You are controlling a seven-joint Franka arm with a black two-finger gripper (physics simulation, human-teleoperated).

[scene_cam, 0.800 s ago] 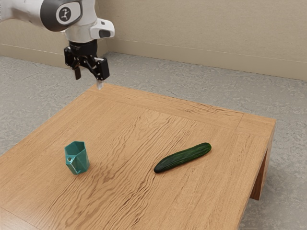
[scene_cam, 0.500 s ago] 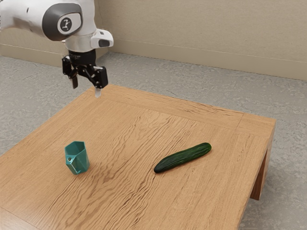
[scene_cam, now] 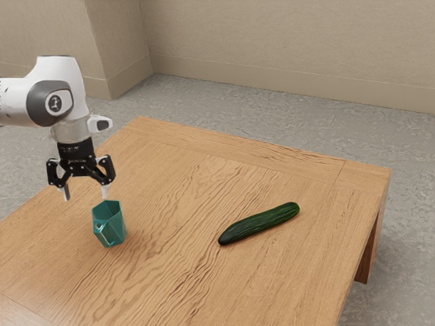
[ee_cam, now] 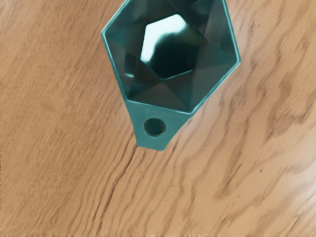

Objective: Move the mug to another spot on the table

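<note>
Hand [scene_cam: 85, 195], fingers spread wide, poised just above the upright teal mug [scene_cam: 109, 223] on the table [scene_cam: 204, 176]; cucumber [scene_cam: 259, 223] well apart.

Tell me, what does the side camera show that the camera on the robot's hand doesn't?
The exterior view gives the wider scene: the open gripper hovering above the mug, and a cucumber lying farther along the table. The wrist view gives a look straight down into the mug: its six-sided inside and the round hole through its handle. Both share the teal mug and the wood-grain table.
</note>
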